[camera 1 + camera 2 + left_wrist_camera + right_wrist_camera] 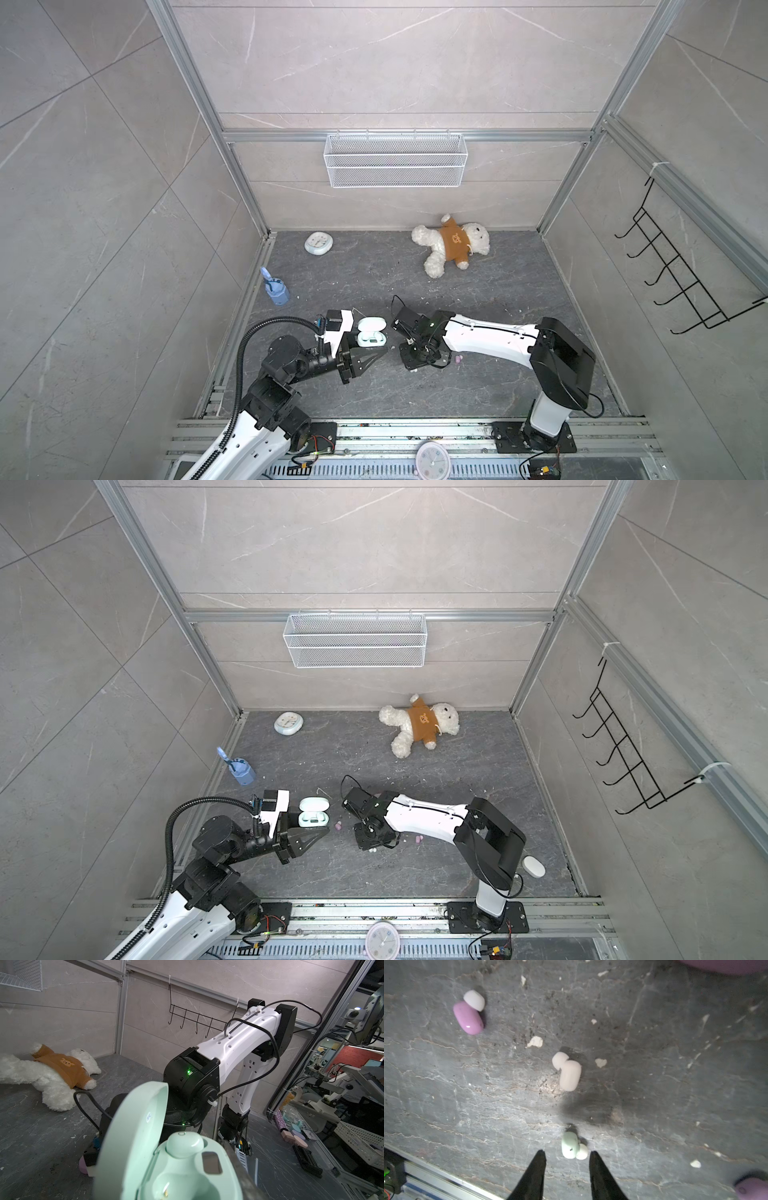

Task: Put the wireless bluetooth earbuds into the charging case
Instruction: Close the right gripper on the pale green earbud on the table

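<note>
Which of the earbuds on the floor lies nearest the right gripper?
The pale mint earbud: it lies between the right gripper's open fingertips. The white earbud and the pink earbud lie farther off.

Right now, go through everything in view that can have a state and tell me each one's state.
charging case, lid open, one socket empty
seated mint earbud, in the case's other socket
loose mint earbud, on the table between the open jaws
white earbud, loose on the table
pink earbud, loose on the table
right gripper, jaws open, not gripping
left gripper, jaws closed on the case, holding it
teddy bear, lying down
</note>
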